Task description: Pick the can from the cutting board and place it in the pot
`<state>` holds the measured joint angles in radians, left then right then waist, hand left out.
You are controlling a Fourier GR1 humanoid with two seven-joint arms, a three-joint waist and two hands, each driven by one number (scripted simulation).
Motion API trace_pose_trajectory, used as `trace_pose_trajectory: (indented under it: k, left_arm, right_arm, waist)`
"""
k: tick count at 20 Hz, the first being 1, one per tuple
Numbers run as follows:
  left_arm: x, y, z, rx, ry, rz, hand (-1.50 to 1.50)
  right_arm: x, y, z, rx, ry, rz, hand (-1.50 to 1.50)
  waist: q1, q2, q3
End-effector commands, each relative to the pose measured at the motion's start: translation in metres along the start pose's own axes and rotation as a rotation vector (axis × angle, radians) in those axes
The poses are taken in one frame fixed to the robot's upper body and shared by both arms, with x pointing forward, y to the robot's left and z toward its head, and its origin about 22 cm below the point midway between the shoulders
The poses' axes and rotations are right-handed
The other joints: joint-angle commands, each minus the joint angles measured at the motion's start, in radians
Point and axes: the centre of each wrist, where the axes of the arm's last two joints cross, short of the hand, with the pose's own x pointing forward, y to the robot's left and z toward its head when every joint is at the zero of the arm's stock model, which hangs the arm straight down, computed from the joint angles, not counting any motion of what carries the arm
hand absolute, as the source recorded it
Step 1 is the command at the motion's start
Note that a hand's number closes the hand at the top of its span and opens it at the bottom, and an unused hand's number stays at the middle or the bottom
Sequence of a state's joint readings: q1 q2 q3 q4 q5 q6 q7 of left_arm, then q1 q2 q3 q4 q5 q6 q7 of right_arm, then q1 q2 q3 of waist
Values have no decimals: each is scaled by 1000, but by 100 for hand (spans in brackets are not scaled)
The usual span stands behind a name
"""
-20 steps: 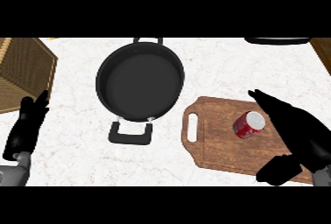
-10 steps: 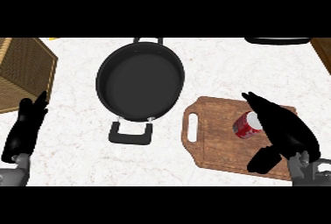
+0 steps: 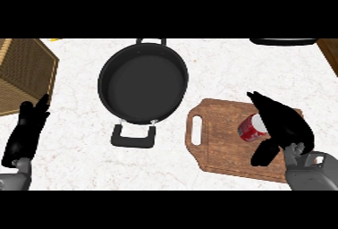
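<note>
White marbled table (image 3: 73, 107) carries everything. On its right side the right hand (image 3: 287, 127) hangs over the cutting board (image 3: 221, 150), fingers fairly straight and thumb (image 3: 264, 154) spread apart, not closed on anything. The red can (image 3: 249, 131) lies on the board just beside the fingers, partly covered by them; whether they touch cannot be told. The black pot (image 3: 142, 85), left of the board, holds nothing. The left hand (image 3: 25, 134) rests open at the left edge.
</note>
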<state>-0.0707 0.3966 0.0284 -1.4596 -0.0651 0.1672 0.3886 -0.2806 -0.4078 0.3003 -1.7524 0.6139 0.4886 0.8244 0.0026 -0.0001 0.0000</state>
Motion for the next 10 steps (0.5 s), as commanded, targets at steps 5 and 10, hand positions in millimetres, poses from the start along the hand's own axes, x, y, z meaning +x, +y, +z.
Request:
trace_pose_trajectory:
  k: [5,10]
  left_arm:
    - [-1,2,-6,3,-24,-20,0]
    - [-1,4,0,18,1,-16,0]
  right_arm:
    - [1,35,-27,58,28,17,-150]
    - [0,8,-20,77,33,-16,-150]
  waist:
    - [2,1,0]
    - [0,0,0]
